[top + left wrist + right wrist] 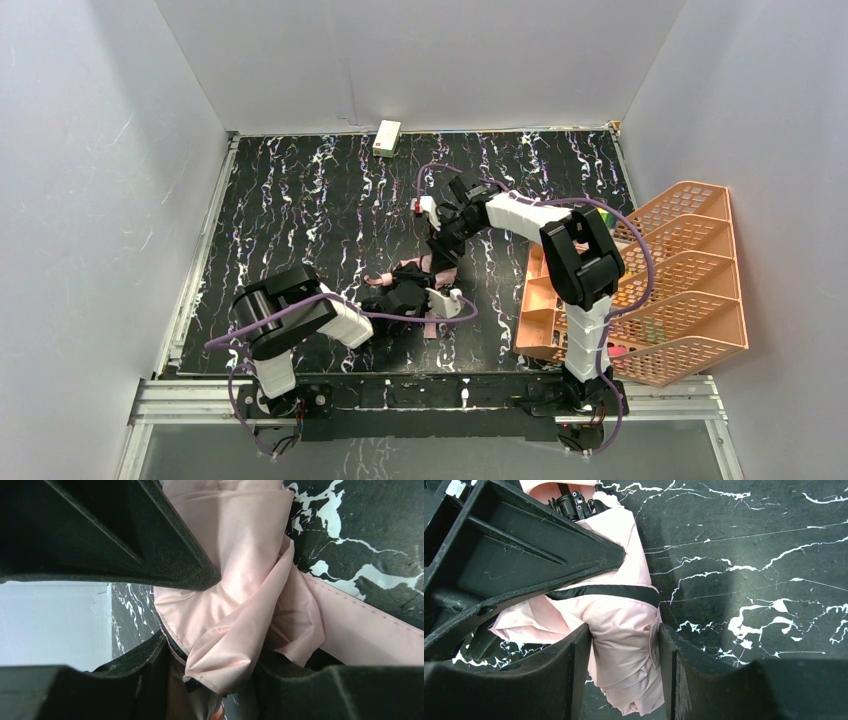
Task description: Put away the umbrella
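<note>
- Top external view: the umbrella point(412, 266) lies collapsed near the middle of the black marbled surface point(300, 200), between the heads of the two arms. It is well apart from the orange mesh rack point(690, 290) on the right and the small cream box point(387, 137) by the far wall.
- Left wrist view: the left jaws are partly closed on a bunched fold of pale pink fabric, which fills the gap between the fingers point(75, 690).
- Right wrist view: the right jaws straddle the pink bundle just below a black strip. They are about half open, with fabric touching both fingers point(549, 680).
</note>
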Tool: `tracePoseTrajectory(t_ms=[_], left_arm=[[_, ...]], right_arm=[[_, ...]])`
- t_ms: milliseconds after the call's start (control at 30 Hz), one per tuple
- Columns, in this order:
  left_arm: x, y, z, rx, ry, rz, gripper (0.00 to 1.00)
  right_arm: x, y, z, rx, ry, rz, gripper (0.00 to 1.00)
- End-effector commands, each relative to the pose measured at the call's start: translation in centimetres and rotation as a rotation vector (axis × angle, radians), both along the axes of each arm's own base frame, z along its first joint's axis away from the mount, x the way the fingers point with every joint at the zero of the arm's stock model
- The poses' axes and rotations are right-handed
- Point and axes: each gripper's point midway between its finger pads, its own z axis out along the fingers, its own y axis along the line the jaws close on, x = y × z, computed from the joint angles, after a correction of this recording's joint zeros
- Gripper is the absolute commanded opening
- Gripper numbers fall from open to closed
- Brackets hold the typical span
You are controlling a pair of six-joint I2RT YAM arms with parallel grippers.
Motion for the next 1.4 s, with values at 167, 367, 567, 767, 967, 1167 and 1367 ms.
tracePoseTrajectory(t_ms=[167,367,567,767,967,1167,1367], left_arm=[[-1.2,1.3,0.4,-0.069,0.122,0.094,0.56],[-1.6,1.1,3.0,-0.168,0.144,0.109,0.72],[-3.9,0.9,6.3,-0.325,0.219,0.077,0.73],[-5.7,2.6,10.9,-0.537,0.275,0.180,0.73],[-4.8,6.9,15.5,-0.845,0.256,0.380,0.73],[-1.7,9.6,15.1,-1.047,0.439,0.498,0.78],[1.0,8.0,14.2,-0.983,0.583,0.433,0.84]], right_arm=[[-0.7,-3.5,-6.0,-0.264,-0.038,-0.048,0.37],[-0.4,-3.9,-6.2,-0.282,-0.081,-0.072,0.31],[-0.3,-4.1,-6.0,-0.284,-0.116,-0.080,0.30],[-0.5,-4.3,-5.9,-0.293,-0.166,-0.085,0.28],[-1.3,-4.0,-6.0,-0.281,-0.232,-0.100,0.18],[-2.7,-4.7,-6.5,-0.301,-0.377,-0.105,0.14],[-2.4,-5.4,-6.7,-0.353,-0.616,-0.137,0.12]])
